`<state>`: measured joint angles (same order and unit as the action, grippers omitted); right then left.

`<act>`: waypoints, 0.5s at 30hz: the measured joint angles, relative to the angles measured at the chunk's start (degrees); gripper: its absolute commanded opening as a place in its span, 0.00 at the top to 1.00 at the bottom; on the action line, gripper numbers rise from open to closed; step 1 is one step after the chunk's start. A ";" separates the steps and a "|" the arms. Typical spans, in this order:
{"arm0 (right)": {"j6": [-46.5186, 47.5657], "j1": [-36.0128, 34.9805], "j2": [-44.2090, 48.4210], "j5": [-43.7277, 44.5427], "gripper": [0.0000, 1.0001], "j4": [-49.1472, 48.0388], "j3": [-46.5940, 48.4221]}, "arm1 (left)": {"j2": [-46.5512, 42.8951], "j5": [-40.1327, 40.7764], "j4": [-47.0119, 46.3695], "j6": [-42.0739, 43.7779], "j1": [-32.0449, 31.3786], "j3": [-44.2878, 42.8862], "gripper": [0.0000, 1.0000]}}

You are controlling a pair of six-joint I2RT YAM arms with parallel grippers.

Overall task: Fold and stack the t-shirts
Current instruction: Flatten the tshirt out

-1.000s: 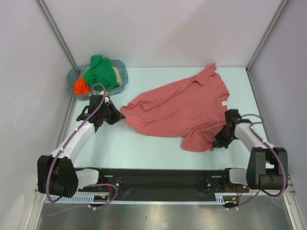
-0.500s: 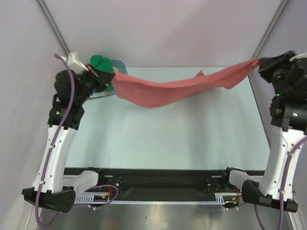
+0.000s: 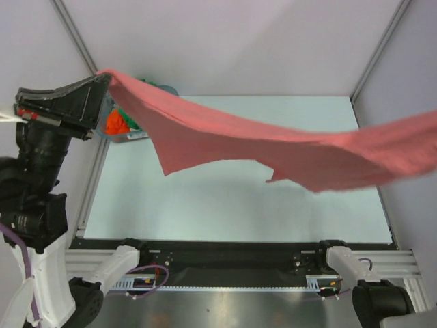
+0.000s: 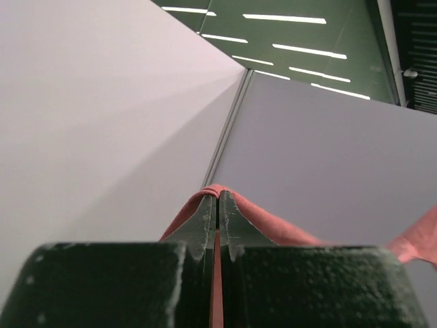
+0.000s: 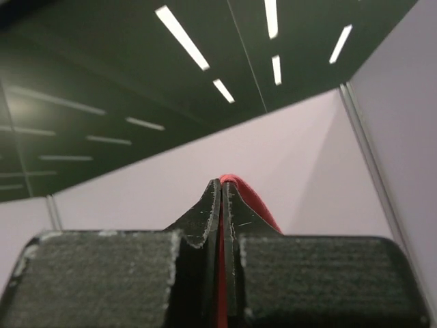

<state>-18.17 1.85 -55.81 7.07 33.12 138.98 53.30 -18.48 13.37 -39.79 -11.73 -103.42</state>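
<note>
Salmon-red cloth is hanging between my two grippers. I am holding the salmon-red t-shirt (image 3: pixel 273 147) stretched high above the table (image 3: pixel 225 205), well clear of it, sagging in the middle with a loose flap drooping down. My left gripper (image 4: pixel 218 205) is clenching one end, jaws pressed together with red fabric pinched between them and draping off the tips. My right gripper (image 5: pixel 220 195) is doing the same at the other end, jaws clamped on a thin fold of the cloth. In the overhead view it is lying outside the picture, past the right edge where the shirt runs out of sight.

I am judging the task as barely begun. This shirt is spread in the air, not folded, and nothing folded or stacked is showing on the visible part of the table. At the far left corner the orange t-shirt (image 3: pixel 117 123) is sitting bunched in the plastic tub (image 3: pixel 123 137), partly hidden behind the raised cloth. What else the tub holds I cannot tell. Left to do, as I see it: laying this shirt flat, folding it, then folding and stacking whatever is waiting in the tub.
</note>
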 measured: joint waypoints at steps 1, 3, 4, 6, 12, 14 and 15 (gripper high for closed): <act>1.01 -2.27 1.05 1.55 1.00 -0.85 0.24 | -0.42 0.02 -0.07 -0.28 0.00 -0.44 1.00; 2.58 -6.16 2.16 3.96 1.00 -2.25 0.66 | -0.98 0.02 -0.20 -0.76 0.00 -0.59 1.00; 3.52 -8.24 2.32 5.38 1.00 -2.99 0.83 | -1.07 0.00 -0.20 -0.90 -0.02 -0.59 1.00; 5.18 -11.65 2.29 7.80 1.00 -4.24 0.24 | -1.05 0.02 -0.22 -1.16 -0.04 -0.17 1.00; 13.16 -20.76 0.90 16.09 1.00 -11.61 -16.74 | 0.22 1.64 -2.03 -0.28 -0.04 6.86 1.00; 16.48 -22.12 -1.97 19.08 1.00 -15.28 -23.45 | 2.51 2.29 -2.82 0.44 -0.04 9.55 1.00; 17.51 -21.81 -3.69 19.69 1.00 -16.98 -26.97 | 4.15 2.69 -4.00 1.05 -0.04 11.28 1.00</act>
<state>-0.67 -19.97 -59.51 26.76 16.14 112.01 57.45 -15.79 9.37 -38.74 -11.77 -92.14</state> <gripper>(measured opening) 0.011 0.011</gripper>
